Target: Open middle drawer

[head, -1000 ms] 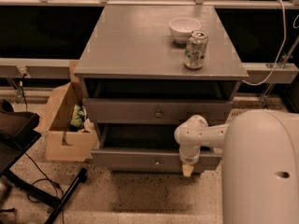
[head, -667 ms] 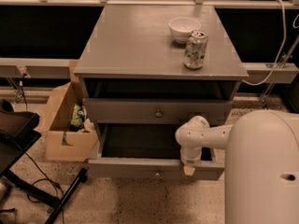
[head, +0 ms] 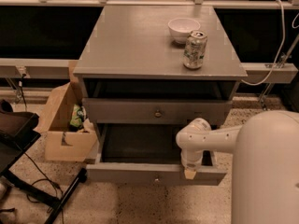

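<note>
The middle drawer [head: 140, 174] is a grey drawer with a small round knob [head: 156, 177], pulled well out of the grey cabinet, its dark inside showing. My gripper [head: 190, 171] points down at the top edge of this drawer's front, right of the knob, with its tan tip against the front panel. Above it, another grey drawer [head: 121, 111] with a round knob stands out only a little. No drawer shows below the middle one.
On the cabinet top [head: 131, 41] stand a white bowl [head: 183, 29] and a drinks can [head: 194, 49]. An open cardboard box [head: 65, 125] with items sits on the floor at the left. A dark stand and cables [head: 28, 171] lie lower left. My white arm body [head: 266, 167] fills the lower right.
The middle drawer has slid out toward the camera, from partly open to well open. My gripper has moved back with its front edge.
</note>
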Action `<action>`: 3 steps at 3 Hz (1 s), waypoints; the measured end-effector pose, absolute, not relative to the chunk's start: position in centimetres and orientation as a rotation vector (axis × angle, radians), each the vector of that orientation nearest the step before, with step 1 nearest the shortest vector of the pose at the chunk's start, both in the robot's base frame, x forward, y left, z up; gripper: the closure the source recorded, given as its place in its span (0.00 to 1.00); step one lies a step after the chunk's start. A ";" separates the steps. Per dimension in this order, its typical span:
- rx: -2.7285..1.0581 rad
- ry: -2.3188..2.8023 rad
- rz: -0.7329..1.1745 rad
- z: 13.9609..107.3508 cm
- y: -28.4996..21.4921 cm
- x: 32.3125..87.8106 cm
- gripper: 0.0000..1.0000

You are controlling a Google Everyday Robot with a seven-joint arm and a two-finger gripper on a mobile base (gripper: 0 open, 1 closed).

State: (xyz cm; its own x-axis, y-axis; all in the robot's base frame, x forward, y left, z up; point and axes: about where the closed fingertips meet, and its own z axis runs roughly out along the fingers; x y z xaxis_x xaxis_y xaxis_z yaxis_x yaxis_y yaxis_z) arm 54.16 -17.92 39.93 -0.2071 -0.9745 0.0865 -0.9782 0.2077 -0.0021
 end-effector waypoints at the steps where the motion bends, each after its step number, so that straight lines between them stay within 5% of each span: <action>1: 1.915 -2.383 0.071 40.8 -18.2 52.0 1.00; 3: 1.877 -2.387 0.035 41.4 -18.6 49.4 1.00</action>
State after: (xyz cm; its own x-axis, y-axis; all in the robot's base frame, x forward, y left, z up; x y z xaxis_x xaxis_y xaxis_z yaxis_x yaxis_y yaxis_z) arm 49.44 -18.57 41.42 -0.2325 -0.9678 0.0962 -0.9702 0.2377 0.0467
